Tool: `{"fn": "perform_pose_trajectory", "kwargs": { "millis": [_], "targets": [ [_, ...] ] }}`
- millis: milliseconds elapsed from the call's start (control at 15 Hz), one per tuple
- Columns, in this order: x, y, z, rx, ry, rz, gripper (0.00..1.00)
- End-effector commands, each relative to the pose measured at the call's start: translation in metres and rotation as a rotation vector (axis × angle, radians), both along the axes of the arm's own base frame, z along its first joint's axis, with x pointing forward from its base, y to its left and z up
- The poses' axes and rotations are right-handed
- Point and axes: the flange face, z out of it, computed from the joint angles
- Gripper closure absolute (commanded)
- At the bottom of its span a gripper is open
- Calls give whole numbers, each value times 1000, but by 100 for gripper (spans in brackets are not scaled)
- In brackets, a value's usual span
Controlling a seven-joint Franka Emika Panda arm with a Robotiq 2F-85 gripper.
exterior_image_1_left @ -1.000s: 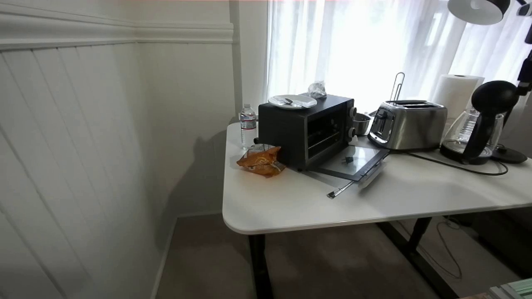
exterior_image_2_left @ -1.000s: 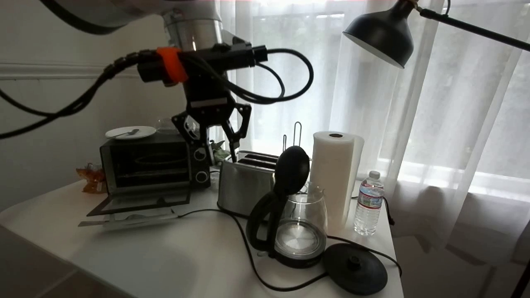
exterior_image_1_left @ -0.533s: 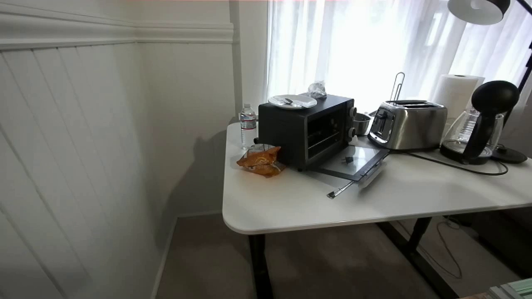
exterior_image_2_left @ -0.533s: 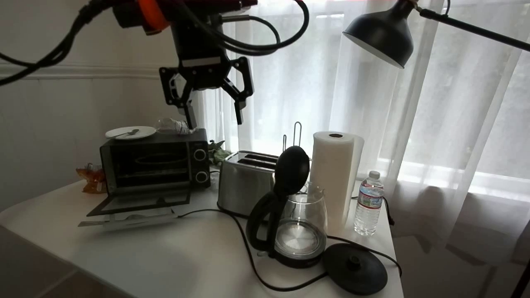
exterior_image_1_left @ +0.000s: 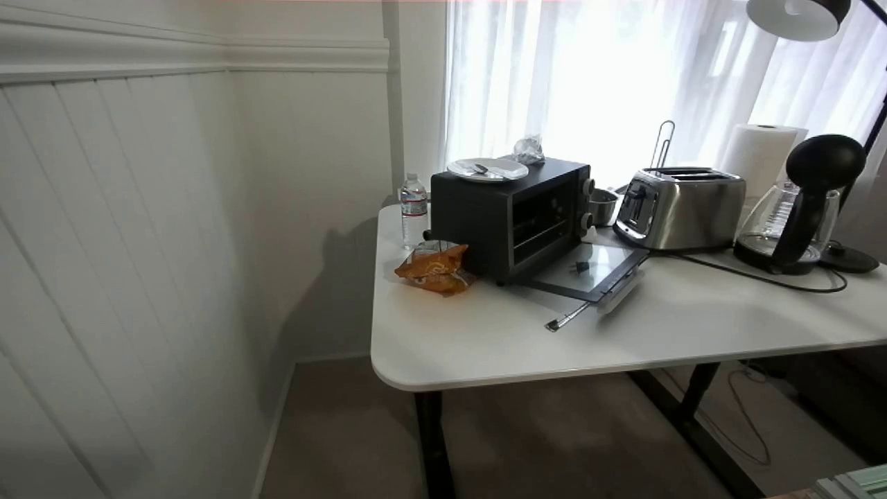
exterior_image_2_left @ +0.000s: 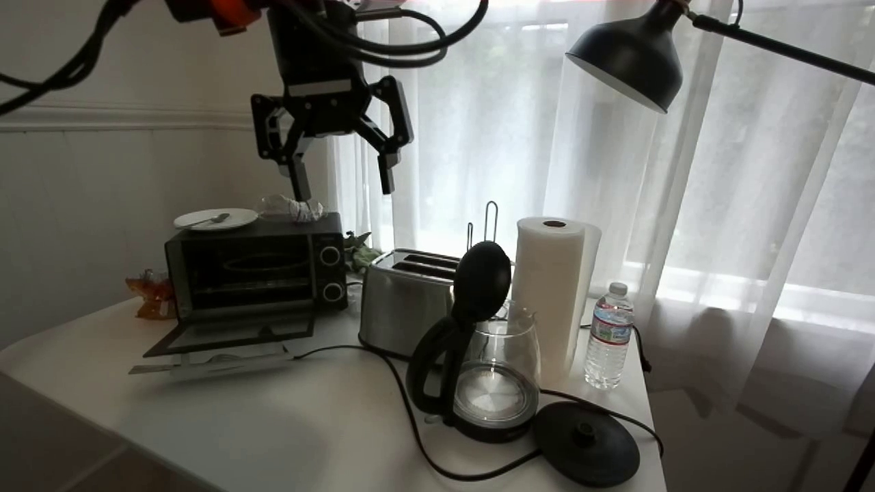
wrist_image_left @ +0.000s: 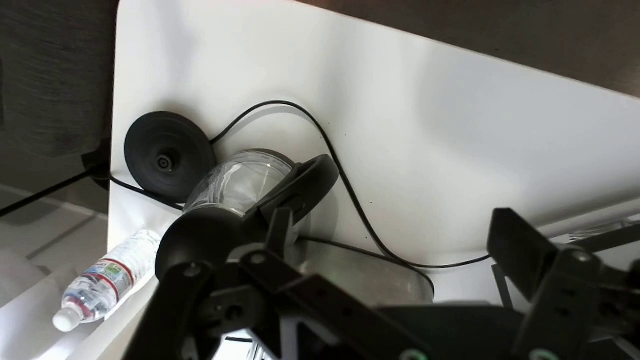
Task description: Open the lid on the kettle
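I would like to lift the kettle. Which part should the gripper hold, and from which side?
Probably the black handle, with the open gripper coming level from the side where this handle sticks out and closing across it. Its loop juts away from the glass body; the raised lid above could block a descent.

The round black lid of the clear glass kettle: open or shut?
Open: in both exterior views, the lid stands raised, not covering the kettle.

Matte-black pincer (exterior_image_2_left: 345, 195) with angular linkages (exterior_image_2_left: 398, 113) (round bolt heads (wrist_image_left: 257, 259) dot them), a pale strip (exterior_image_2_left: 319, 87) across the housing (exterior_image_2_left: 321, 115), looping black cables (exterior_image_2_left: 113, 14), an orange band (exterior_image_2_left: 233, 13).
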Motion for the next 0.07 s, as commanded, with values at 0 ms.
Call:
{"fn": "perform_pose_trajectory", "kwargs": {
  "millis": [0],
  "targets": [
    [0, 0, 1, 1, 1, 0, 0]
  ]
}}
